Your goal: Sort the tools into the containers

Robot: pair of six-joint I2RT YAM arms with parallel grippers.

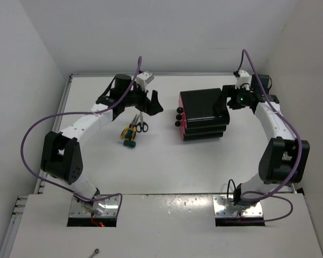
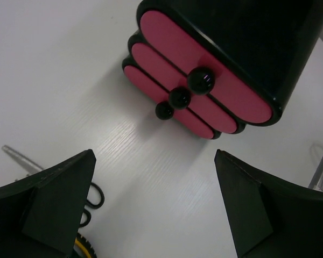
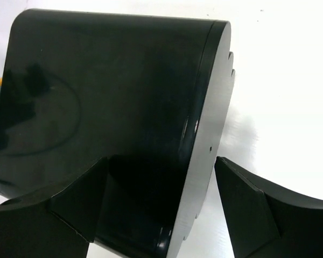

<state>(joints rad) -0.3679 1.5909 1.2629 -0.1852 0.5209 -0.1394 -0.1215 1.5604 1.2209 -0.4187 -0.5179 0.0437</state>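
So the black box (image 1: 204, 105) sat right of the worktop's (image 1: 161, 166) middle, toward the far edge. Its long side ran left-right, and the three pink drawers (image 2: 204, 59) and their knobs (image 2: 200, 81) faced the left edge. All drawers were shut, so no idea what's inside, and there was no readable writing.

The tools lay bunched left of middle. The scissors (image 1: 141, 125) had blades toward the far edge, with the pliers (image 1: 131, 128) beside them and the screwdriver (image 1: 129, 140) nearest the near edge.

The left gripper (image 2: 154, 158) gaped wide over bare worktop and held nothing. The right gripper (image 3: 161, 161) straddled the box's back end, jaws parted, with a gap showing on one side.
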